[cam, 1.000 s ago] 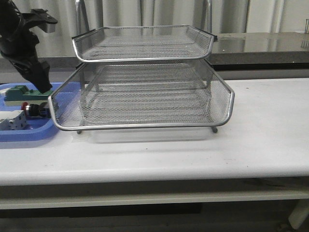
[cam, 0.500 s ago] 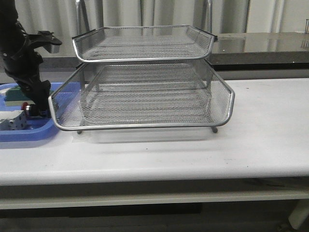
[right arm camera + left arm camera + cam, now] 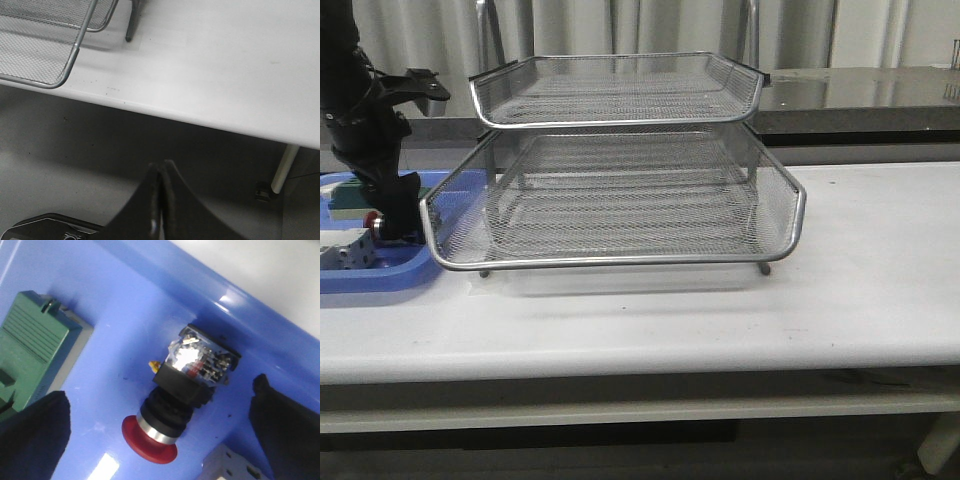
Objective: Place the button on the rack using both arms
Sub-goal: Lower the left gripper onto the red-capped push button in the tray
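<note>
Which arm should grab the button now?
Left. Its hand is open around the button in the blue tray; the right hand is shut, off the table edge.

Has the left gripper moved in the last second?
Yes. The left gripper has dropped toward the blue tray, and is open around the button.

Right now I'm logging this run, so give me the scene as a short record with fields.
button: lying on its side in the blue tray, red cap toward the white switch
left claw: open, fingers either side of the button, not gripping
right claw: shut, empty, off the table's front edge
rack: on the table, no button in its trays
green block: in the blue tray beside the button
</note>
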Available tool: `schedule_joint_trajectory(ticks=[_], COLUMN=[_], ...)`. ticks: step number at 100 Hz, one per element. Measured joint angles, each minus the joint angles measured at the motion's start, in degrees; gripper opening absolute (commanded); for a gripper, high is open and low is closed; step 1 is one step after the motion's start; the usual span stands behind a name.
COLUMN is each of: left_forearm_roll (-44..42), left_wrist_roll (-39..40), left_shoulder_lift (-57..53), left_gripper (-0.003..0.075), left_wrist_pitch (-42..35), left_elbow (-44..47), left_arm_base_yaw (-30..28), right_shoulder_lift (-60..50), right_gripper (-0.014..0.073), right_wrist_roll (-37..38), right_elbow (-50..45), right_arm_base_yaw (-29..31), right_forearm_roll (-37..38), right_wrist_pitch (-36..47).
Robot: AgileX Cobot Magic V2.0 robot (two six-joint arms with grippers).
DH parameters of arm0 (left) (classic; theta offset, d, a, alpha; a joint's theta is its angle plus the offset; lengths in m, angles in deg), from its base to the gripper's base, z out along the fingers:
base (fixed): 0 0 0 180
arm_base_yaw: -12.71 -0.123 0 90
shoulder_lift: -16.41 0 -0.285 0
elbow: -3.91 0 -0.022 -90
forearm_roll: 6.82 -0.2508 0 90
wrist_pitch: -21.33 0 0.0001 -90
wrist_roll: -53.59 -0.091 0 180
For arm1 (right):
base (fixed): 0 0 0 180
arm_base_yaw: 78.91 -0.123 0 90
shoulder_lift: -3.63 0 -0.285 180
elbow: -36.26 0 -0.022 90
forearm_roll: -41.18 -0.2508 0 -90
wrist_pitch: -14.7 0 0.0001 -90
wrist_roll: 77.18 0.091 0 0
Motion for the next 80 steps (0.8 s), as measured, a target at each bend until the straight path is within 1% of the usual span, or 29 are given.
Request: schedule_joint_trajectory(ticks=[29, 80], left_forearm_roll=[0.0, 2.3], left_wrist_roll=[-1.0, -5.0], left_shoulder_lift=[2.8, 3.1], left_gripper=[0.0696, 0.0696], left_wrist_pitch=[0.0, -1.3], left_elbow=[-0.1, -0.1], left_arm_base_yaw=[0.0, 0.0], right_shoulder_lift=[0.0, 0.0], right_gripper=[-0.0057, -0.0057], right_wrist_roll=[0.0, 0.0], right_elbow=[0.0, 0.0], right_arm_base_yaw=[0.0, 0.0], right_forearm_roll=[0.0, 0.0], right_wrist_pitch=[0.0, -0.1])
